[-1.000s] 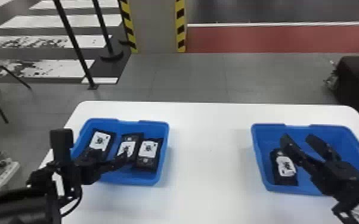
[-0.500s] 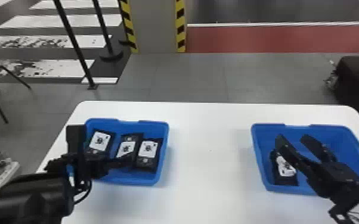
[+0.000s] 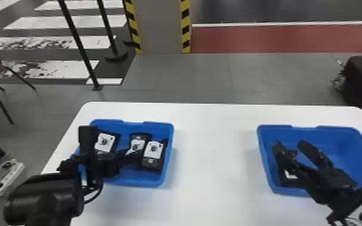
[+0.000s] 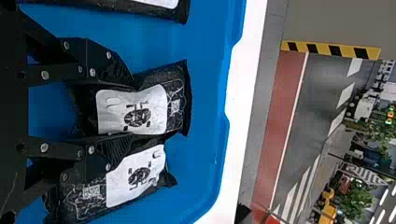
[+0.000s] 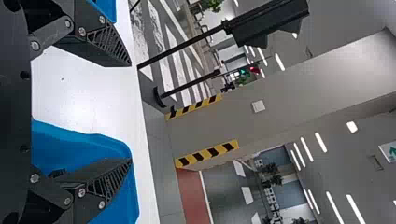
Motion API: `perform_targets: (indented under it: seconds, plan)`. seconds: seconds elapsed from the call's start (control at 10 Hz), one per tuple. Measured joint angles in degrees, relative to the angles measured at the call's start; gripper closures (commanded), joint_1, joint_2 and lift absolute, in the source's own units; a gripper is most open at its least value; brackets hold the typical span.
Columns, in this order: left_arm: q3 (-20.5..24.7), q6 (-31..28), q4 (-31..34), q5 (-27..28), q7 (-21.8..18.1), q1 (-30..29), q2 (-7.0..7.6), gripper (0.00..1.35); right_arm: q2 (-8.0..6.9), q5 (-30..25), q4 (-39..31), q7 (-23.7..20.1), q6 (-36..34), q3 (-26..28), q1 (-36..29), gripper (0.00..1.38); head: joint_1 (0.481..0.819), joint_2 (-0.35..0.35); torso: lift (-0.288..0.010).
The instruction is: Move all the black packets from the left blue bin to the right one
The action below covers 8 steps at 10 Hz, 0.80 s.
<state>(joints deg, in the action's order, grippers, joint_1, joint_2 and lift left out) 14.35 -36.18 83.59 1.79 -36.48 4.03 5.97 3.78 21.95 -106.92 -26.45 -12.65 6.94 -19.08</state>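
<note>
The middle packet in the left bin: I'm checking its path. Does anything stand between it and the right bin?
Yes: the right-hand packet lies beside the middle packet, then come the facing walls of the left bin and right bin. The right gripper, over the right bin, could also crowd its arrival.

On the table (image 3: 213, 144), three packets (image 3: 152, 150) lie in the left bin (image 3: 171, 150), one packet (image 3: 289, 181) in the right bin (image 3: 351, 153)

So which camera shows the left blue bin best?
The head view, since it takes in most of the left blue bin, though the left arm hides some. The left wrist view gives a close-up of part of its inside and rim. The right wrist view catches a small piece.
</note>
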Motion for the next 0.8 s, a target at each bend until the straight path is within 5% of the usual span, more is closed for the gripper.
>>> perform_targets:
  seconds: [0.2, 0.6, 0.8]
  plan:
    - [-0.1, 1.3, 2.1, -0.6, -1.7, -1.8, -0.13, 1.21, 0.00, 0.1, 0.0, -0.1, 0.0, -0.3, 0.0, 0.32, 0.695, 0.090, -0.110]
    - [1.2, -4.7, 29.4, -4.9, -2.5, -18.3, -1.39, 1.21, 0.00, 1.0, 0.0, -1.3, 0.0, -2.3, 0.0, 0.32, 0.695, 0.103, -0.110]
    - [1.4, -6.0, 37.9, -4.0, -2.9, -22.5, -2.25, 1.21, 0.00, 1.8, 1.4, -1.7, 0.0, -3.7, 0.8, 0.32, 0.695, 0.114, -0.110]
